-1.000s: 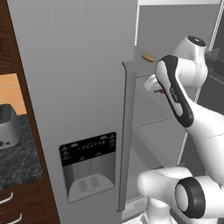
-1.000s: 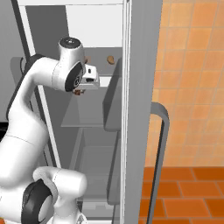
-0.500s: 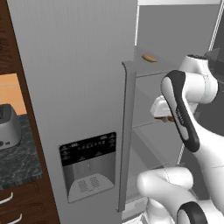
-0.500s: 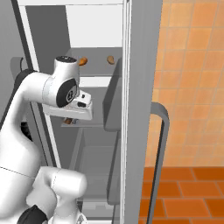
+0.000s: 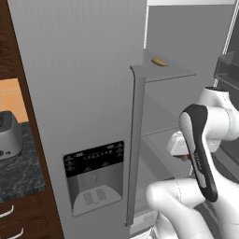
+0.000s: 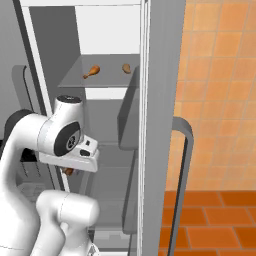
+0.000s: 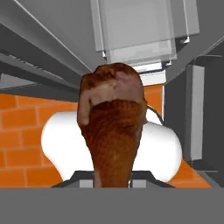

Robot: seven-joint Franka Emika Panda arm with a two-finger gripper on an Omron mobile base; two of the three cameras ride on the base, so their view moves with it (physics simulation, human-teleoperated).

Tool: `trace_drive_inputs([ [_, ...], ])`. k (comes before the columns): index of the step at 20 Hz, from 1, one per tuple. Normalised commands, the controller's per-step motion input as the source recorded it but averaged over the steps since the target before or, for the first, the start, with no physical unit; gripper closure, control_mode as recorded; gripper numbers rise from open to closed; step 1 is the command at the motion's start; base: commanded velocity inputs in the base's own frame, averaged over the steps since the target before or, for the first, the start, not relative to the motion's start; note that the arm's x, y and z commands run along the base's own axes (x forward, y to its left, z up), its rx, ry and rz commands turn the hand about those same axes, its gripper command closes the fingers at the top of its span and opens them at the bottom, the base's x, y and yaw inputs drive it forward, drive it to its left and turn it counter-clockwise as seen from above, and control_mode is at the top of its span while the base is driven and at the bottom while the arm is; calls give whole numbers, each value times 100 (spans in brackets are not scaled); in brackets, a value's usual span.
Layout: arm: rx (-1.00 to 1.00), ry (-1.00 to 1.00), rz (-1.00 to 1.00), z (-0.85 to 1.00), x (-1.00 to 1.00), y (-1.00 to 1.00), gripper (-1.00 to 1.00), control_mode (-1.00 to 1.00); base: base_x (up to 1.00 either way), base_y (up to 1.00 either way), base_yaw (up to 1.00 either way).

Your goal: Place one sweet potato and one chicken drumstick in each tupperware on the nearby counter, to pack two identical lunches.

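The arm is folded in front of the open fridge (image 6: 160, 125), and its gripper (image 7: 113, 181) is closed on a chicken drumstick (image 7: 113, 131). In the hand view the thick brown end of that drumstick points away from the hand and its narrow end runs down between the fingertips. In the right base view a bit of the same reddish meat shows under the white hand, low inside the fridge.

On the upper fridge shelf (image 6: 100, 80), a second drumstick (image 6: 91, 72) lies to the left and a sweet potato (image 6: 127, 68) to the right, apart from each other. The left base view shows a sweet potato (image 5: 159, 62) on that shelf, beyond the top of the grey door handle (image 5: 135, 144).

The closed fridge door with its dispenser panel (image 5: 94, 175) stands between the arm and the counter (image 5: 18, 172) at far left, where a grey toaster (image 5: 9, 135) sits. An orange tiled wall (image 6: 220, 95) rises to the right of the fridge.
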Motion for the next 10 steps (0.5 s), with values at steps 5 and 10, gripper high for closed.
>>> trace_drive_inputs([
  [5, 0, 0, 0, 0, -29, 1, 100, 100, -38, 7, 0],
  [10, 0, 0, 0, 0, 0, 0, 100, 100, -39, 88, 7],
])
